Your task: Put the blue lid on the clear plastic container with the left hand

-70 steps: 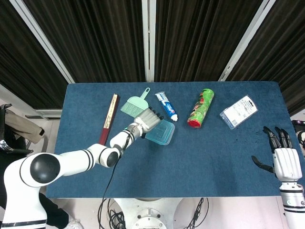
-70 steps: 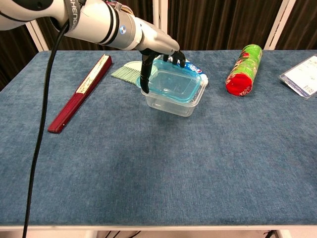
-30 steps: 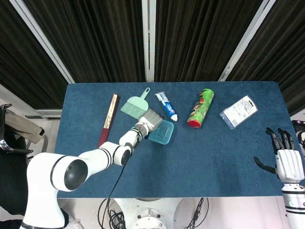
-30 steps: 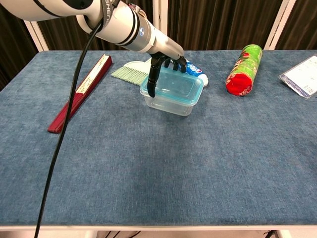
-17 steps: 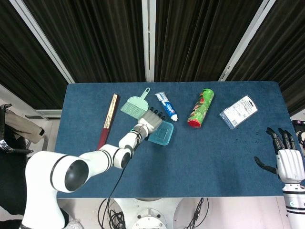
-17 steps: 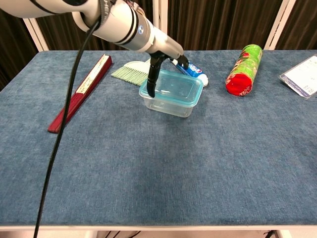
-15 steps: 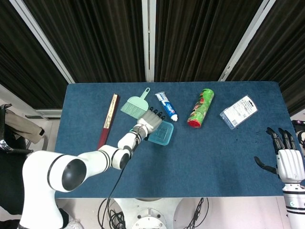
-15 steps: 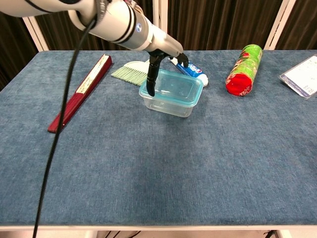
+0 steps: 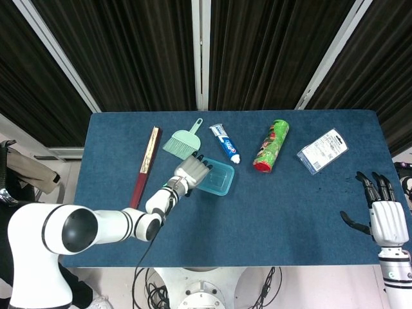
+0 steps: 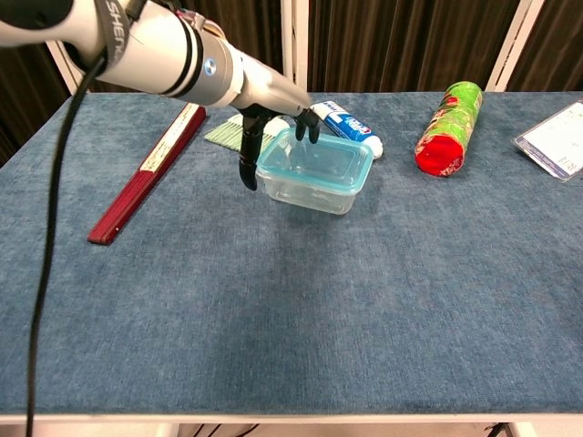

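The blue lid (image 9: 215, 177) (image 10: 319, 162) lies flat on top of the clear plastic container (image 10: 314, 193), which stands left of the table's middle. My left hand (image 9: 188, 170) (image 10: 273, 118) hovers at the container's left rear corner with its fingers spread and nothing in them. Its thumb hangs down just left of the container, and the other fingertips reach over the lid's back edge; I cannot tell whether they touch it. My right hand (image 9: 386, 215) is open off the table's right front corner, seen only in the head view.
A red folded fan (image 10: 146, 173) and a green brush (image 10: 232, 132) lie left of the container. A toothpaste tube (image 10: 346, 126) lies right behind it. Further right are a green can (image 10: 447, 127) and a blister pack (image 10: 556, 137).
The lid went from tilted and offset to seated flat on the container. My left hand then drew back to the left, off the lid, with its thumb now beside the container.
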`<state>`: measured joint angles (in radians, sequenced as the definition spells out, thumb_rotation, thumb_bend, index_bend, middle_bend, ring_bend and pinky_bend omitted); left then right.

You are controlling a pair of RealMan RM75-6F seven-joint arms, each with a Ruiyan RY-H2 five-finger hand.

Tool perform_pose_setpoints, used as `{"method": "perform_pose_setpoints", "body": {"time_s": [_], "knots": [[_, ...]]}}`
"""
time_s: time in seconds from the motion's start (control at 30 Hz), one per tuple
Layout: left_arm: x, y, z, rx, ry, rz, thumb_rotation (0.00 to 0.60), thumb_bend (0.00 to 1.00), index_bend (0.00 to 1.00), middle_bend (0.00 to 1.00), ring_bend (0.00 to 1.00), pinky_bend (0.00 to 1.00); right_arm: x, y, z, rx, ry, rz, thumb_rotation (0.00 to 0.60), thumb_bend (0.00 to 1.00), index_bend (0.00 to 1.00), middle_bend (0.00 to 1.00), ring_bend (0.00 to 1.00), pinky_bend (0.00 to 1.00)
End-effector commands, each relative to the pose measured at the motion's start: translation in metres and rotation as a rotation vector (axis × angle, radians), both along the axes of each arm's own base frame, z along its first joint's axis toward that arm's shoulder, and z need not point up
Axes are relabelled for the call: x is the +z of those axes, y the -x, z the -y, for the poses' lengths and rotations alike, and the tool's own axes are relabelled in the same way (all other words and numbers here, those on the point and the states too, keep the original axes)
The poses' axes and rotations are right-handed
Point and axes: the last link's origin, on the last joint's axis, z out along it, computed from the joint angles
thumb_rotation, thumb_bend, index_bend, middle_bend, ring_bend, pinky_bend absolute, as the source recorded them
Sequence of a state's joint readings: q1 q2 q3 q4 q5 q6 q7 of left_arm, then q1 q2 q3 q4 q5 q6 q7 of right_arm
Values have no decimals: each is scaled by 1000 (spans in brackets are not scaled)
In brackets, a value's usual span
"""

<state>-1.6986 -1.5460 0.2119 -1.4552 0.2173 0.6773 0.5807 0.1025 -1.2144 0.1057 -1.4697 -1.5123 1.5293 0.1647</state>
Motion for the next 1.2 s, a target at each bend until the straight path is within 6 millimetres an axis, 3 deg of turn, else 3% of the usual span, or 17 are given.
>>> {"method": "perform_pose_setpoints", "body": {"time_s": [0.03, 0.33, 0.57, 0.8, 1.0, 1.2], "knots": [[-5, 4, -2, 13, -1, -4, 600, 13, 145, 134, 42, 86, 1, 0, -1, -4, 2, -1, 600, 127, 0, 163, 0, 0], [-10, 10, 0, 30, 19, -17, 600, 13, 145, 134, 42, 87, -1, -1, 0, -4, -2, 0, 600, 127, 0, 163, 0, 0], [3, 6, 4, 23, 4, 35, 600, 12, 146, 134, 42, 88, 1, -2, 0, 2, 3, -1, 600, 127, 0, 163, 0, 0], [30, 20, 26, -3, -27, 107, 600, 9, 158, 136, 43, 93, 0, -6, 3, 17, -5, -2, 600, 126, 0, 163, 0, 0], [30, 34, 47, -28, -5, 89, 600, 8, 169, 140, 42, 103, -4, -10, 3, 30, -15, -2, 600, 127, 0, 163, 0, 0], [27, 41, 52, -24, -3, 69, 600, 8, 171, 142, 42, 103, -2, -11, -1, 30, -8, -6, 600, 126, 0, 164, 0, 0]]}}
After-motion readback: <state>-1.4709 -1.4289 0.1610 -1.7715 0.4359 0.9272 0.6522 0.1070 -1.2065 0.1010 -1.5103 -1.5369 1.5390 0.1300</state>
